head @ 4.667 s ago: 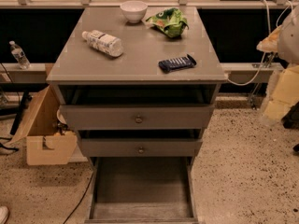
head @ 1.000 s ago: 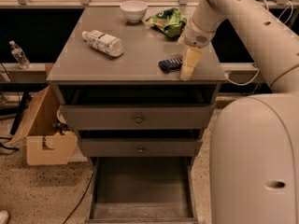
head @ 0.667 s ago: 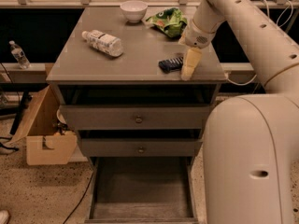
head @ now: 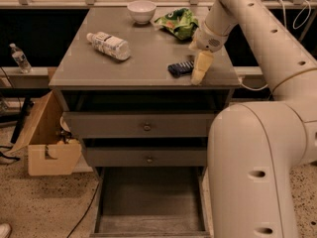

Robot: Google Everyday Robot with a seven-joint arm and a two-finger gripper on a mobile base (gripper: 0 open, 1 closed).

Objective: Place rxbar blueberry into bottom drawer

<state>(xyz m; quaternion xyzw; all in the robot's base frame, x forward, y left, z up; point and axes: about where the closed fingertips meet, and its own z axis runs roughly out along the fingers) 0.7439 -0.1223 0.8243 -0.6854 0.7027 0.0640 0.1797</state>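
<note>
Gripper: the pale gripper [head: 199, 72] hangs tip-down at the right front of the cabinet top [head: 143, 63], right of centre in the frame, touching or just beside the right end of the snack bar [head: 178, 69]; whether it is open or clamped on the wrapper cannot be told.
Snack bar: the dark blue bar lies flat near the front right edge of the top, not lifted, its left end clear of the gripper.
Arm: the white arm [head: 257, 38] slants down from the upper right of the frame, apparently so the wrist meets the bar from above, the likely way to pick up so flat a packet.
Bottom drawer: the lowest drawer [head: 148, 202] stands pulled out at the bottom centre of the frame, its grey floor bare, seemingly ready to receive the bar.
Upper drawers: the two knobbed drawers [head: 146, 127] sit nearly closed, so they do not cover the open one below.
Bystanders: a plastic bottle [head: 109, 45] lies on its side at upper left of the top, a white bowl [head: 141, 11] and a green bag [head: 179, 23] stand along the back edge, all well apart from the bar.
Stage: judged a pick-up in hand; the carry down to the drawer is not yet done.
Risk: the robot's body [head: 252, 172] fills the lower right beside the drawer, leaving a tight path down.
</note>
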